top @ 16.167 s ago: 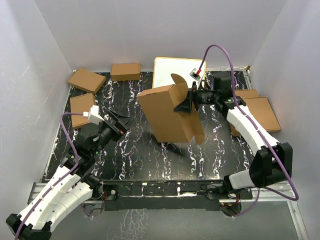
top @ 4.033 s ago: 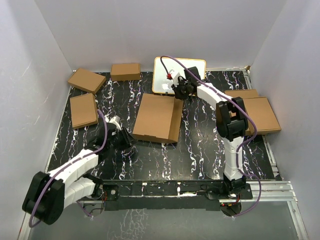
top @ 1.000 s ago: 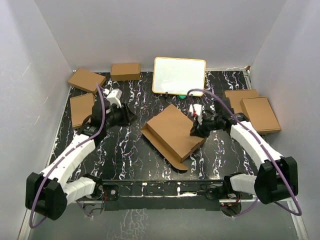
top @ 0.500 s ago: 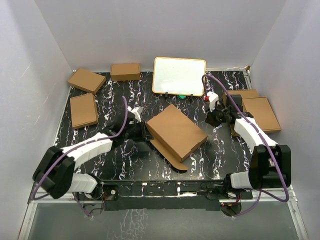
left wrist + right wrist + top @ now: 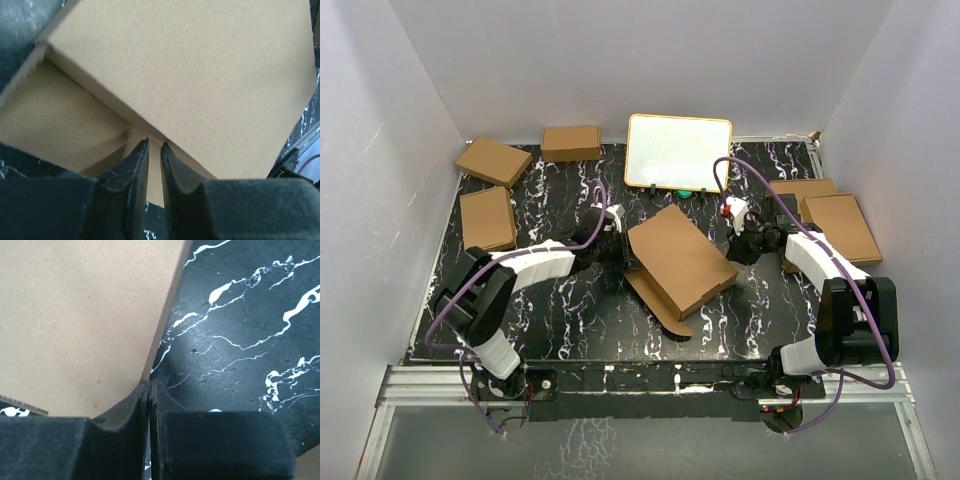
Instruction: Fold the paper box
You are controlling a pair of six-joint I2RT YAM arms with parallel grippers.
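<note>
Counter (image 5: 580, 322), black with white veining, and what it carries:

1. Far left: small folded boxes (image 5: 487, 219), three, well apart from my work.
2. My left pincer (image 5: 154, 145): at the left edge of the paper box (image 5: 680, 255), fingers nearly together with a thin slit between them. I cannot tell whether it nips cardboard.
3. Centre: the paper box, lying flat and skewed, with a loose flap (image 5: 660, 302) splayed on its near side.
4. Behind it: white board with tan frame (image 5: 679, 152), and a green object (image 5: 684, 192) at its foot.
5. My right pincer (image 5: 149, 382): clenched and empty, its tip at the box's right edge.
6. Far right: two flat brown boxes (image 5: 840, 225), overlapping.

Nothing lies between either pincer and the box.

Changes over the last second: my left pincer was up near the paper box's left edge and is now against the paper box. My right pincer was over the box's right part and is now off it, at the edge.
</note>
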